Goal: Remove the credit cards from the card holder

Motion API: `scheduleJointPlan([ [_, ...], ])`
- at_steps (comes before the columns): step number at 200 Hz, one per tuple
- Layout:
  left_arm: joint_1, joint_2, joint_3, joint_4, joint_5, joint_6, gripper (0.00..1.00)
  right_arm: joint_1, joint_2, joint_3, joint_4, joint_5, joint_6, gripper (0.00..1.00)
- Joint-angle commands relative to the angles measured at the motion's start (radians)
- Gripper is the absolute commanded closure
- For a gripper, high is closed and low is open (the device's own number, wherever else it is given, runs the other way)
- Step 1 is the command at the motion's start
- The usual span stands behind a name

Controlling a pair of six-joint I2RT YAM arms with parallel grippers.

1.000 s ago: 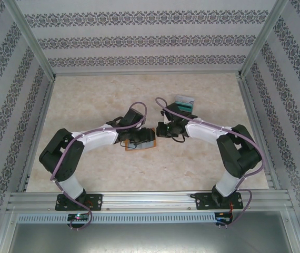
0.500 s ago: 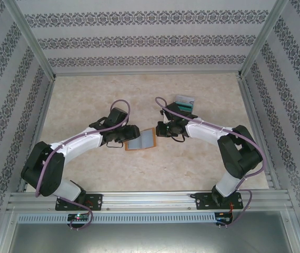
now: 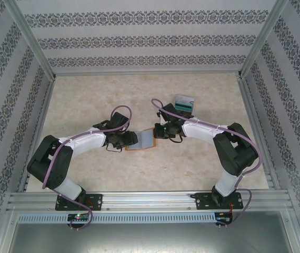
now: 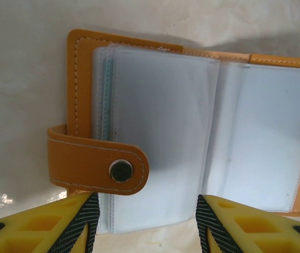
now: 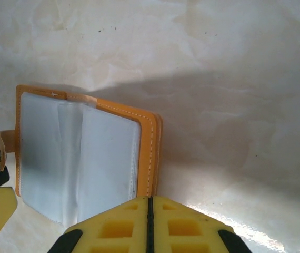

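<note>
The left arm reaches in from the lower left of the overhead view, and its tool point(image 3: 130, 140) sits low over the left end of the card holder point(image 3: 146, 139), which lies open near the middle of the pale marbled bench point(image 3: 87, 100).

Seen from that arm's wrist, the tool point(image 4: 145, 203) has its two yellow fingers point(image 4: 60, 224) wide apart along the bottom of the frame. The holder's lower edge lies between them, and they grip nothing. The holder point(image 4: 81, 79) is spread flat like a book, with clear plastic sleeves point(image 4: 160, 132) fanned over the orange cover. Its strap point(image 4: 95, 163) is folded across the lower left, and a dark snap point(image 4: 121, 170) sits at the strap's end. The thin teal edge of the credit cards point(image 4: 107, 95) shows at the left, inside the stacked sleeves.

Right of the holder, the right tool point(image 3: 159, 132) comes in from the other arm. In its own wrist view, this tool point(image 5: 150, 201) has its fingers pressed together with nothing between them. Their tip sits right at the holder's point(image 5: 149, 153) lower right edge, though I cannot tell whether it touches.

Further toward the upper right, a clear box point(image 3: 184, 103) stands on the bench, apart from the holder.
</note>
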Motion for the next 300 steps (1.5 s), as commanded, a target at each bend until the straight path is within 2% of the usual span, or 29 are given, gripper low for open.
scheduleJointPlan([
  [1, 0.005, 0.026, 0.006, 0.038, 0.025, 0.014, 0.47, 0.009, 0.018, 0.023, -0.015, -0.017, -0.015, 1.0],
  [111, 0.004, 0.059, 0.014, 0.078, 0.082, 0.008, 0.49, 0.015, 0.058, 0.039, -0.029, -0.022, -0.017, 1.0],
  [242, -0.049, 0.094, 0.083, 0.141, 0.185, -0.001, 0.46, 0.018, 0.047, 0.027, -0.035, -0.002, -0.007, 1.0],
  [266, -0.053, 0.061, 0.079, 0.1, 0.123, 0.001, 0.45, 0.018, 0.031, 0.019, -0.034, 0.011, -0.003, 1.0],
  [300, -0.033, 0.004, 0.06, -0.014, -0.024, 0.006, 0.45, 0.015, 0.007, 0.01, -0.042, 0.026, -0.002, 1.0],
])
